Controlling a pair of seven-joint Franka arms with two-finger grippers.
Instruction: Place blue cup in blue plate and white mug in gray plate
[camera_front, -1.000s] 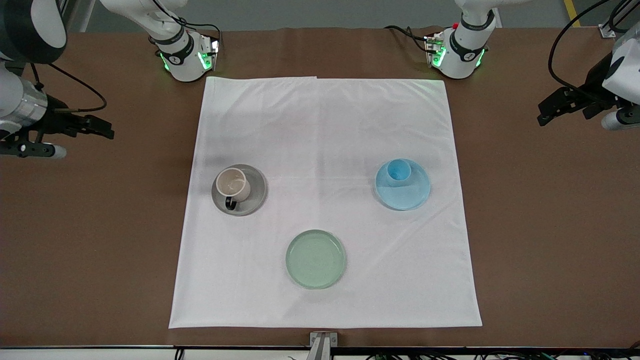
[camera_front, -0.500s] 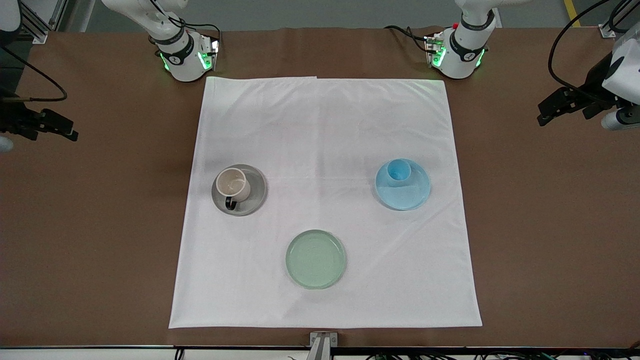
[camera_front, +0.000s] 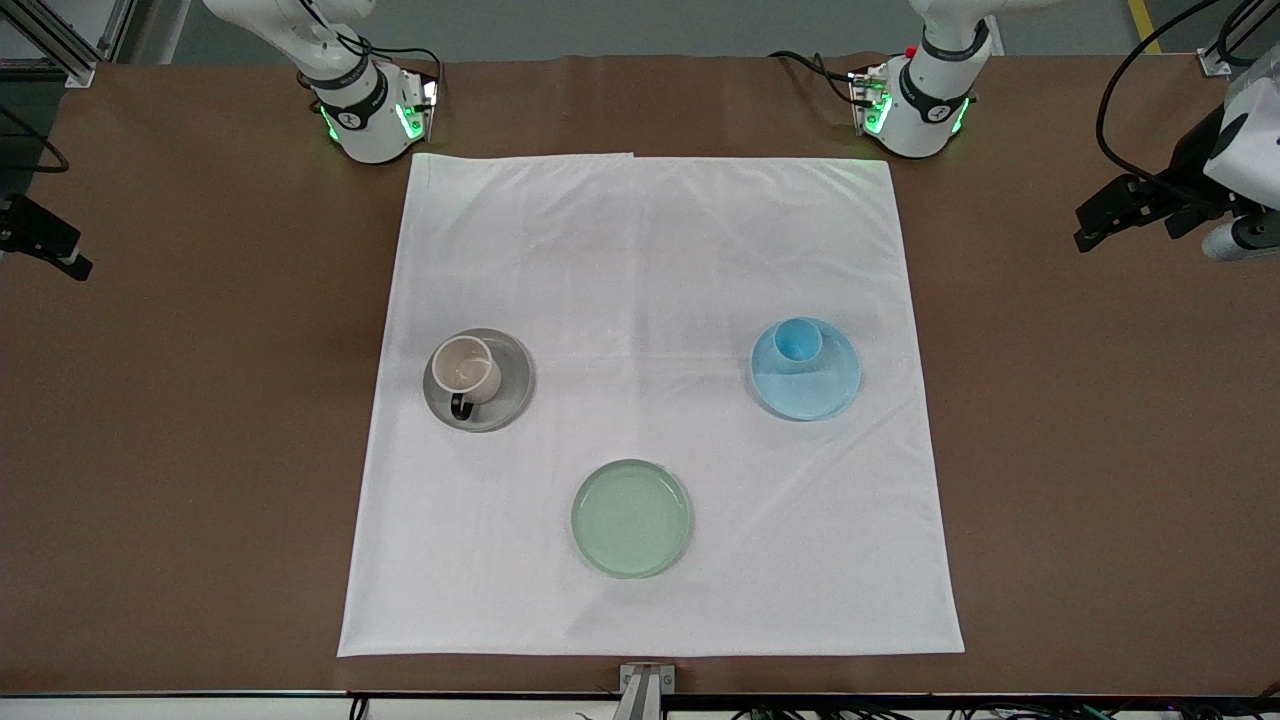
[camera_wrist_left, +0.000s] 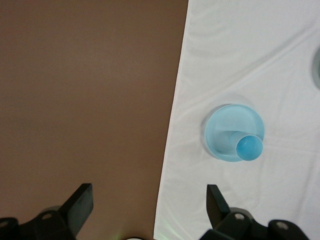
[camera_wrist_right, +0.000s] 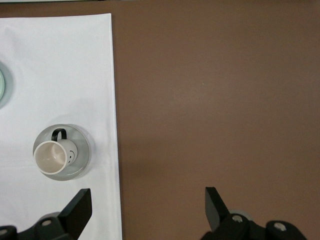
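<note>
The blue cup (camera_front: 798, 343) stands upright in the blue plate (camera_front: 812, 390), on the rim side toward the robots' bases; both show in the left wrist view, cup (camera_wrist_left: 249, 148) in plate (camera_wrist_left: 225, 131). The white mug (camera_front: 465, 368) stands in the gray plate (camera_front: 510, 385), dark handle toward the front camera; the right wrist view shows mug (camera_wrist_right: 50, 157) and plate (camera_wrist_right: 82, 150). My left gripper (camera_front: 1090, 232) (camera_wrist_left: 148, 200) is open and empty, high over bare table at the left arm's end. My right gripper (camera_front: 62, 262) (camera_wrist_right: 148, 202) is open and empty, high over bare table at the right arm's end.
A pale green plate (camera_front: 631, 518) lies on the white cloth (camera_front: 650, 260), nearer the front camera than the other plates. The arms' bases (camera_front: 372, 115) stand at the cloth's back edge. Brown table (camera_front: 1100, 450) surrounds the cloth.
My right gripper has pulled away toward the right arm's end of the table, nearly leaving the front view. The left gripper, cup, mug and plates have not moved.
</note>
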